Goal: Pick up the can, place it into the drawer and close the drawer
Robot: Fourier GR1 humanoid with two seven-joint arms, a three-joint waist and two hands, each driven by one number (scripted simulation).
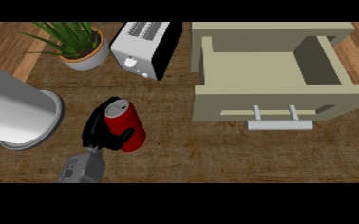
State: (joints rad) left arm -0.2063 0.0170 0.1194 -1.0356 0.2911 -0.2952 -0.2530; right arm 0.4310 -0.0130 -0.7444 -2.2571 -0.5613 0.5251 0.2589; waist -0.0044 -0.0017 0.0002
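- Curling round the can (128,126), the left hand (100,129) has its fingers wrapped on the can's left side and its thumb hooked across the lower front.
- Left forearm (82,167) comes up from the counter's near edge, left of the middle, to meet that hand.
- Can is red with a grey top, tilted a little to the left, over the counter (182,156) in its near-left part; whether its base touches the wood cannot be told.
- Drawer (270,78) stands pulled open at the counter's right side, its beige tray facing up and nothing showing inside it.
- Handle (279,123), a pale bar on two posts, sticks out from the drawer's front toward the near edge.
- Can and drawer are well apart, with bare wood between them.
- Toaster (144,48), white and black, sits at the far edge just left of the drawer.
- Plant (76,42) in a grey pot stands in the far-left corner.
- Pot (24,114), big and silvery, lies at the left edge beside the hand.
- Right hand shows nowhere.
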